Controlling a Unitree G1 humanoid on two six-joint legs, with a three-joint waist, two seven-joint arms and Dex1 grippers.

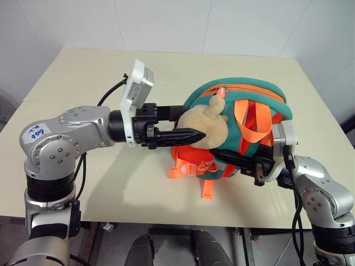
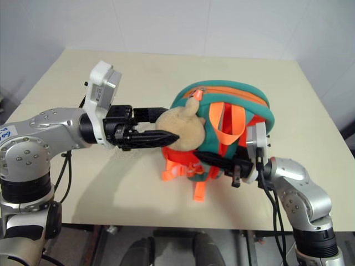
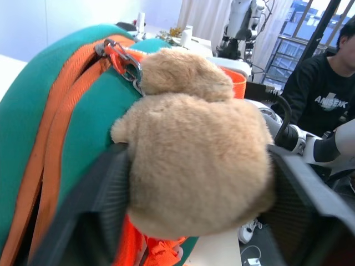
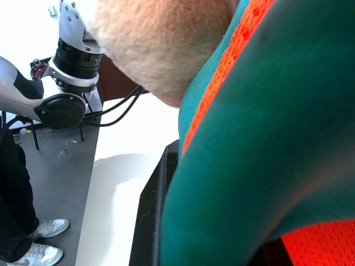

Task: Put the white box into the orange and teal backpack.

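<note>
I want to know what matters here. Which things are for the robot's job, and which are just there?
For the job:
- orange and teal backpack, held up over the table
- left gripper, fingers either side of the tan plush toy
- right gripper, shut on the backpack

Just there:
- person in a black top
- white sneakers on the floor

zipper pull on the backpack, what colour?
Orange zipper pull atop the orange and teal backpack; clearest in the left eye view.

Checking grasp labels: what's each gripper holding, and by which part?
Right gripper is shut on the backpack, at its teal strap. Left gripper straddles the plush toy; grip unclear.
</note>
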